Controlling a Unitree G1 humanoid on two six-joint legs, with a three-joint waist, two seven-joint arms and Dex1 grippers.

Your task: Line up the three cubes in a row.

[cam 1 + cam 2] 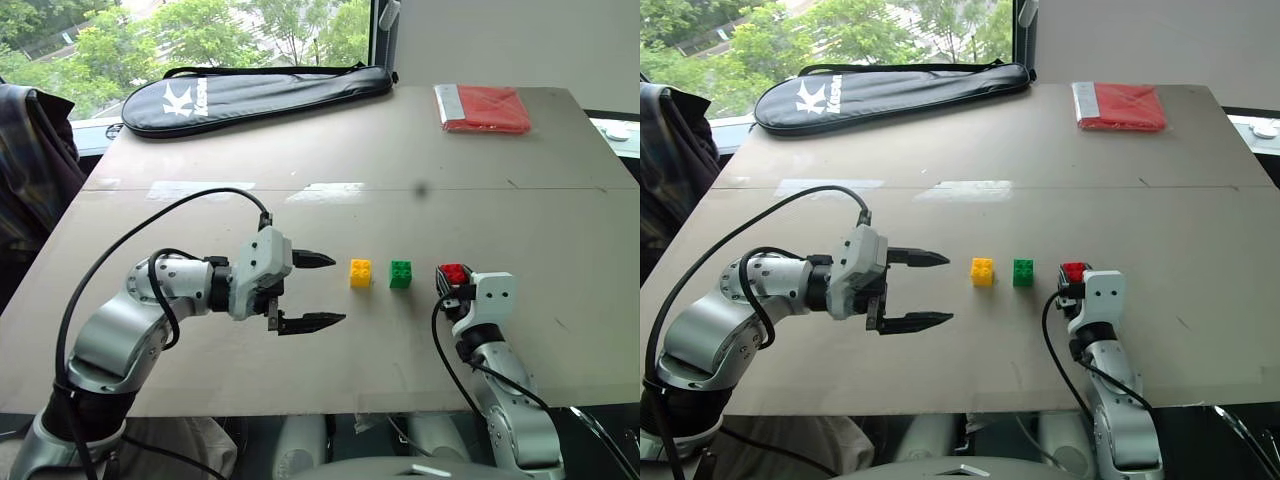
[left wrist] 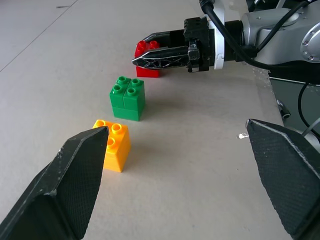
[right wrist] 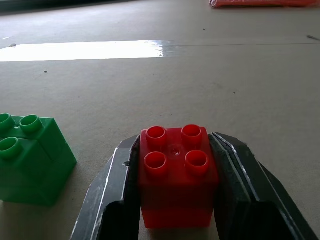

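Red brick [image 3: 176, 175] sits clamped between the right gripper's [image 3: 177, 200] closed fingers, set down just right of the green brick [image 1: 400, 273] and yellow brick [image 1: 360, 272] to finish the row. Left gripper [image 1: 315, 291] waits wide open, empty. Bare desk [image 1: 350, 170] stretches beyond.

Looks like an indoor test room or lab: a plain bare counter [image 1: 330, 150] set against a big window [image 1: 200, 35] with green trees outside, a zipped black racket bag [image 1: 255, 95] lying along its far edge.
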